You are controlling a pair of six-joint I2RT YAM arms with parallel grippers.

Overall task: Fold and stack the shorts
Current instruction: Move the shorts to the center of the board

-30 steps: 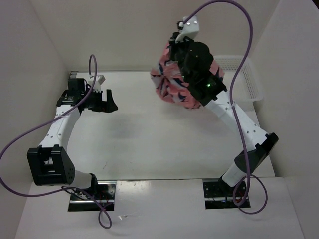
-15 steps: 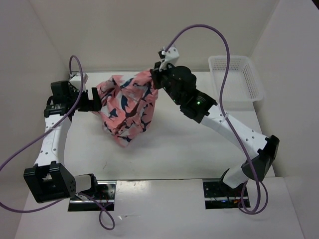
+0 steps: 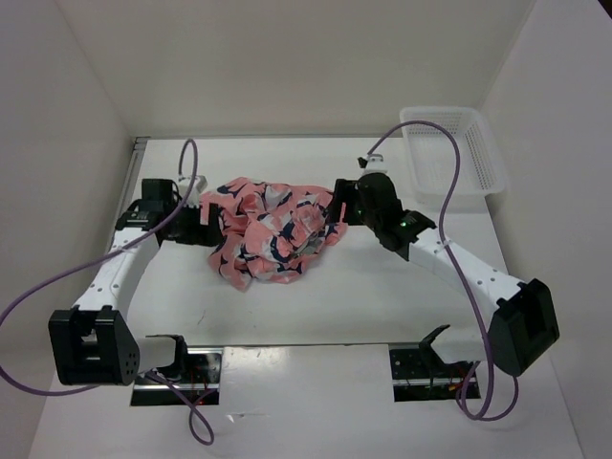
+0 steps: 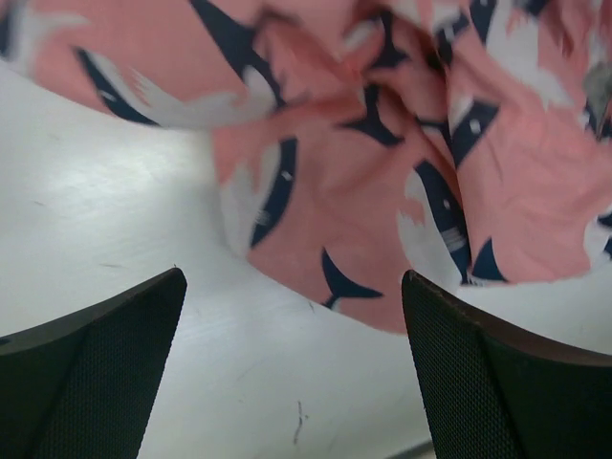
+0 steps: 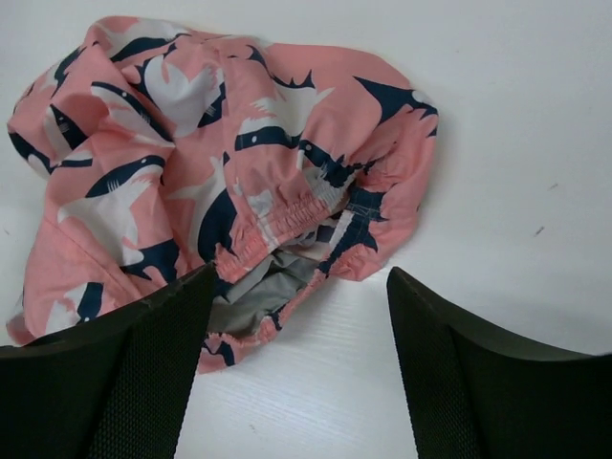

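Observation:
The salmon-pink shorts (image 3: 268,229) with navy and white shapes lie crumpled in a heap on the white table, between the two arms. My right gripper (image 3: 337,212) is open just right of the heap; in the right wrist view the shorts (image 5: 239,163) show their elastic waistband just beyond the open right gripper (image 5: 301,316), with nothing between its fingers. My left gripper (image 3: 206,215) is open at the heap's left edge. In the left wrist view the shorts (image 4: 382,153) fill the top, and bare table lies between the wide fingers of the left gripper (image 4: 292,335).
A white plastic mesh basket (image 3: 451,158) stands at the back right of the table (image 3: 382,296). White walls close in the table on the left, back and right. Purple cables loop over both arms.
The right arm swung the shorts from high at the back right across to the table's middle, lowered them and opened, dropping them in a heap. The left gripper moved in beside them.

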